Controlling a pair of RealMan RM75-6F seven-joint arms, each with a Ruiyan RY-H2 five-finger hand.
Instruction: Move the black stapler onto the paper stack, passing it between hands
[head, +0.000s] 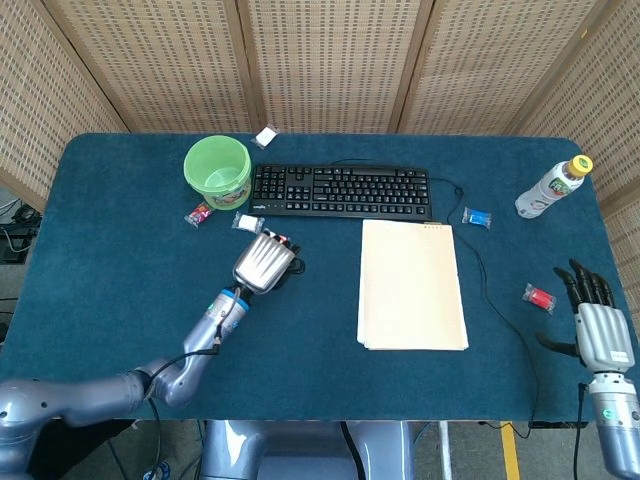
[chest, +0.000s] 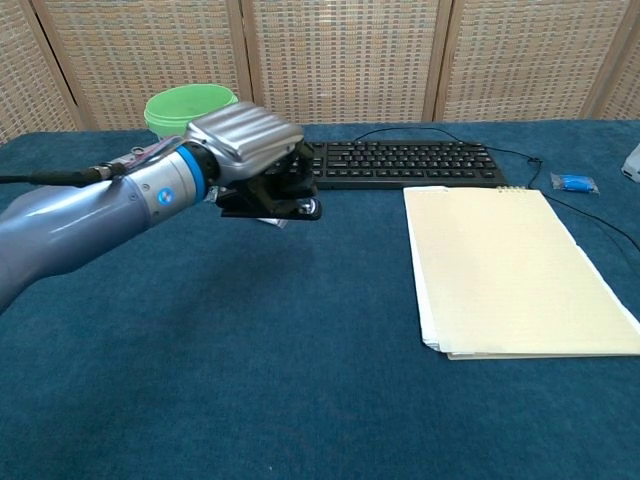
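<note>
Stapler (chest: 272, 195) sits clamped in your left hand's (head: 263, 262) fingers, lying crosswise left of the paper stack (head: 412, 285); your right hand (head: 600, 328), fingers apart, waits well beyond it.

black stapler (chest: 272, 197) held lifted off table in left hand (chest: 245, 150), left of centre, roughly level. paper stack (chest: 505, 268): cream sheets, flat, right of centre.

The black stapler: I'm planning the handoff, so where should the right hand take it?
Probably the free end of the black stapler, approached from the paper-stack side: the left hand covers its top and rear, leaving that low end jutting out.
</note>
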